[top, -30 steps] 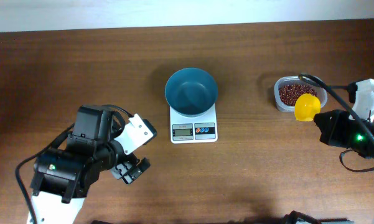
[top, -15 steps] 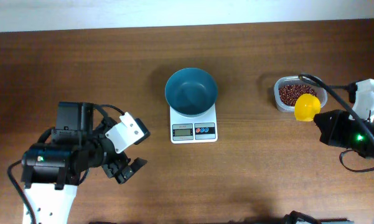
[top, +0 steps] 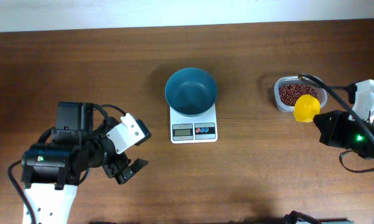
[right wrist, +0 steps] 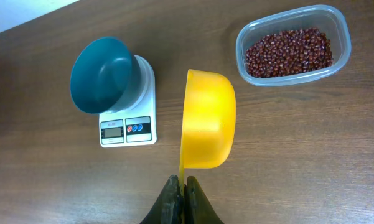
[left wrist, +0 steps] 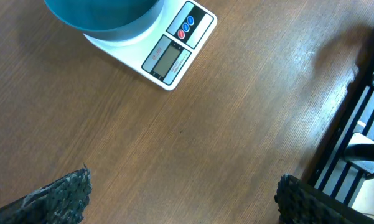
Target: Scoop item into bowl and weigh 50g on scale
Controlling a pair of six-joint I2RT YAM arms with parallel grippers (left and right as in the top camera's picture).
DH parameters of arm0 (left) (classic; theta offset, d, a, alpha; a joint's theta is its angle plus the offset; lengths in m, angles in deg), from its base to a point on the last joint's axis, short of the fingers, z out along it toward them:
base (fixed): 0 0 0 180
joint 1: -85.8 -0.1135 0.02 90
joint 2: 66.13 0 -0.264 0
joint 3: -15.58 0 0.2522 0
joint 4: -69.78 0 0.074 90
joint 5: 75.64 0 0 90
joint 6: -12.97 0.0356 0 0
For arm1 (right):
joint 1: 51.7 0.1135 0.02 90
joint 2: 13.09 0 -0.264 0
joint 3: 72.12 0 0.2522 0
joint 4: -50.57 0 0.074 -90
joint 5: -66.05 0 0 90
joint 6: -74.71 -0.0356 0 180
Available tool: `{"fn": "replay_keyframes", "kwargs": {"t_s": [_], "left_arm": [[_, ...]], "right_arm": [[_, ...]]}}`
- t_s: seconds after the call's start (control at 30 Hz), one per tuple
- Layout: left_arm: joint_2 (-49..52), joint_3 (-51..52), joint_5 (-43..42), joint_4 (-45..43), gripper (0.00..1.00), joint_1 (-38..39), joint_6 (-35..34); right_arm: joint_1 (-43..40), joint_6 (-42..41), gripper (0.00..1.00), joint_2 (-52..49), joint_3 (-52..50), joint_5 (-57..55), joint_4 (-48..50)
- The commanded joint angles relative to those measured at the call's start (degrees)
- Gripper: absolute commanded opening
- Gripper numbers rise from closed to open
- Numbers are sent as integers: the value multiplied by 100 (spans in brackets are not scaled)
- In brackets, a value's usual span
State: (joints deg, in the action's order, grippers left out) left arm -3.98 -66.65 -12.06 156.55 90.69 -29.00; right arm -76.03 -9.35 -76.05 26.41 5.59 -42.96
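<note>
Right wrist view shows right jaws clamped on a yellow scoop (right wrist: pixel 206 121), beans (right wrist: pixel 288 51) in the clear tub (right wrist: pixel 345 34) upper right, teal bowl (right wrist: pixel 102 74) on the scale (right wrist: pixel 128 129) at left; left wrist view shows left jaws apart.

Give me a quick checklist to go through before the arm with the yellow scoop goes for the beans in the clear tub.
1. Round teal bowl sits on the white rectangular scale: ok.
2. Bowl holds no beans yet: ok.
3. Yellow plastic scoop clamped by its handle in the right gripper: ok.
4. Small red-brown beans lie uncovered in the clear plastic tub: ok.
5. Scale display reads zero: cannot tell, digits too small.
6. Left gripper open, over bare table, apart from the scale: ok.
</note>
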Motion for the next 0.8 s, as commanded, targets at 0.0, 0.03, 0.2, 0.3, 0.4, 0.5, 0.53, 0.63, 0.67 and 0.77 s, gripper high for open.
{"fn": "replay_keyframes", "kwargs": {"t_s": [0.0,0.03,0.2,0.3,0.4,0.5,0.53,0.63,0.67,0.77], "left_arm": [[13,-74,-125,-22,99,-28,13],[15,-74,-125,-31,99,-28,-55],[15,-74,-125,-50,99,-28,-190],[15,-74,-125,-48,99,-28,-192],[15,-74,-127,-50,99,-28,-192],[15,-74,-127,-46,99,-28,-238],[15,-74,-127,-55,99,-28,-372],[15,-74,-125,-48,99,-28,-527],[15,-74,-125,-48,99,-28,-535],[15,-74,-125,-50,99,-28,-533]], "right_arm": [[-11,-39,4,7,42,-28,-26],[-11,-39,4,7,42,-28,-35],[-11,-39,4,7,42,-28,-35],[-11,-39,4,7,42,-28,-35],[-11,-39,4,7,42,-28,-35],[-11,-39,4,7,42,-28,-35],[-11,-39,4,7,42,-28,-35],[-11,-39,4,7,42,-28,-35],[-11,-39,4,7,42,-28,-35],[-11,-39,4,7,42,-26,-35]]}}
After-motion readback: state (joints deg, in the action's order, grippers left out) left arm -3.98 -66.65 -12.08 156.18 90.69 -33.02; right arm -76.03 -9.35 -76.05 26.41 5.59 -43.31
